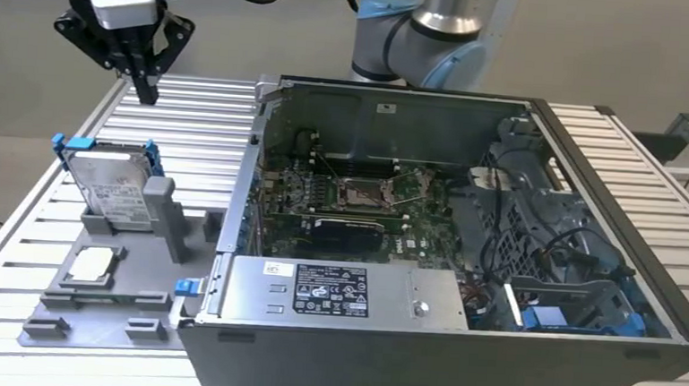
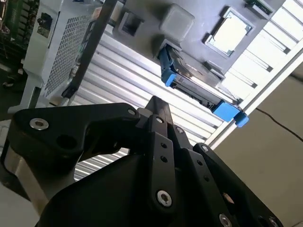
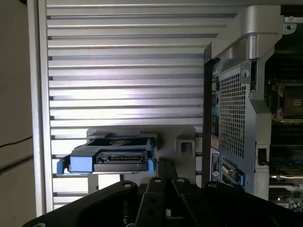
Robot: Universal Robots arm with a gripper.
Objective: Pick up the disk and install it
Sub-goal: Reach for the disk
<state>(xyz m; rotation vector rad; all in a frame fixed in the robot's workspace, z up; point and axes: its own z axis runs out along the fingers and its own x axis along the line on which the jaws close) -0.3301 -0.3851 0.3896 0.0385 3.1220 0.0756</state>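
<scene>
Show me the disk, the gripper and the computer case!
disk (image 1: pixel 115 186), exterior view, its white label.
gripper (image 1: pixel 147 93), exterior view, between its fingertips.
computer case (image 1: pixel 430 364), exterior view, its near outer wall.

Slatted alu table (image 1: pixel 206 104) under gripper (image 1: pixel 147 96); open PC case (image 1: pixel 430 360), mobo (image 1: pixel 320 191) exposed, near gripper; grey PSU (image 1: pixel 422 296) at case's near left corner in exterior view; grey fixture tray (image 1: pixel 111 303) w/ CPU chip (image 1: pixel 92 263) right beside case.

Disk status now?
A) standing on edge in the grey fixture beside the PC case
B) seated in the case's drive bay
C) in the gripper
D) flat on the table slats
A: the disk stands on edge in the grey fixture beside the case, while the gripper hangs empty, apart from it.
</scene>
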